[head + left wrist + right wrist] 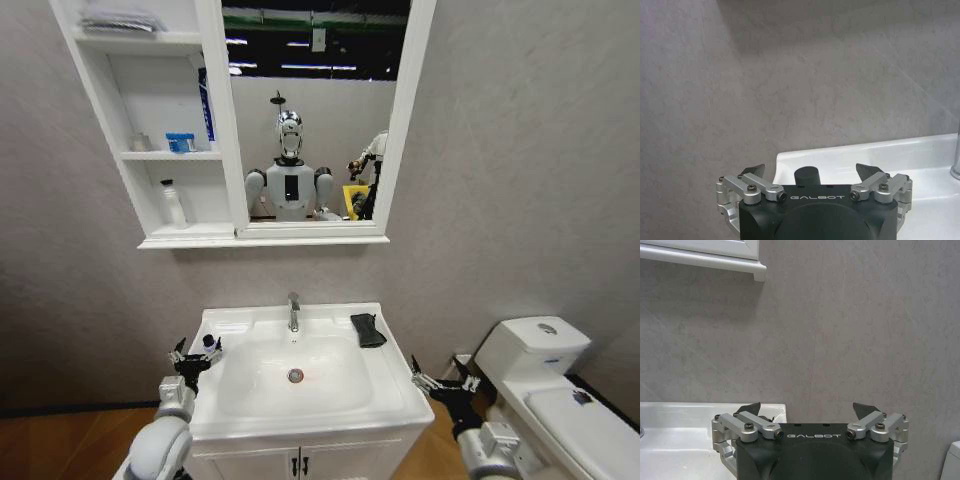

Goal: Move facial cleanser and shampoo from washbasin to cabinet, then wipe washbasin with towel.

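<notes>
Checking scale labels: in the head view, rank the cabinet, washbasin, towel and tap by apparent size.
1. cabinet
2. washbasin, nearer the camera, so this gap is unsure
3. towel
4. tap, close to the towel

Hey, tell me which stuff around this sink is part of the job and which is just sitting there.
Part of the job:
white ceramic washbasin
white wall cabinet with shelves and mirror
small black towel on the basin's back right
dark-capped item at the basin's left edge, between the open left gripper's fingers
open right gripper

Just sitting there:
white toilet
white bottle on the lowest shelf
</notes>
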Available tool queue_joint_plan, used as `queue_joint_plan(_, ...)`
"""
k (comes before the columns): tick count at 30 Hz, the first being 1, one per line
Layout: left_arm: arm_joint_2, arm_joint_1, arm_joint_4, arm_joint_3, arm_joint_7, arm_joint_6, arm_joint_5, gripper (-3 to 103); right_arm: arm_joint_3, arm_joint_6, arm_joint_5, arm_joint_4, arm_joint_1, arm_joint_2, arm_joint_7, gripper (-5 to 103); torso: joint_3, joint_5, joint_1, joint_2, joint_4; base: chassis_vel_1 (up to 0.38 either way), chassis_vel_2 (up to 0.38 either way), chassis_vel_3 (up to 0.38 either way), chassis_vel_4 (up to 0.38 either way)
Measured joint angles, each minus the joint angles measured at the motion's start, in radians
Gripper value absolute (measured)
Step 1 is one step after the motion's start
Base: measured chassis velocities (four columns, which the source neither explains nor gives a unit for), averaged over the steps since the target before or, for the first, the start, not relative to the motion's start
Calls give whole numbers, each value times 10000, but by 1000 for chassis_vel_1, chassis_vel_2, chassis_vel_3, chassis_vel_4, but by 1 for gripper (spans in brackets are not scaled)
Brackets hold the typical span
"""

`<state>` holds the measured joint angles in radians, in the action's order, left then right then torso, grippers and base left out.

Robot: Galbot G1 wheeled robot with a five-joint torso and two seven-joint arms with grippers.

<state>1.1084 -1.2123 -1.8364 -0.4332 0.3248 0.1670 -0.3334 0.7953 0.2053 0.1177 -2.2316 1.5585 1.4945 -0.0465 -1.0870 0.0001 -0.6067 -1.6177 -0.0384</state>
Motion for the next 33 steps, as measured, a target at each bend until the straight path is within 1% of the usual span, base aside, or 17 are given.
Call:
queue_joint_plan(4,87,276,750,127,0,-117,70,100,96,-4,99,99,-23,-30,-2,100,0,0,0,1,1,0,0,0,0)
queue_joint_plan(7,124,453,1079,168,13,-141,37,100,125,-51,124,155,-23,-25,-2,100,0,-1,0,0,0,0,0,0,0)
queue_joint_plan(11,129,788,1430,258,70,-63,-157,100,177,-77,173,172,-15,-28,-2,100,0,0,0,1,2,0,0,0,0)
queue_joint_plan(15,204,1367,2144,425,173,0,-281,100,222,-88,215,182,3,-55,5,100,-1,-1,-1,2,0,0,0,0,0)
queue_joint_plan(19,231,1515,2344,458,174,128,-370,100,224,-104,217,206,15,-41,11,100,-1,-1,-1,2,0,0,0,0,0)
queue_joint_plan(33,237,2067,2996,599,143,156,-394,100,203,-141,214,268,-5,16,24,100,-1,-1,-1,2,0,0,0,0,0)
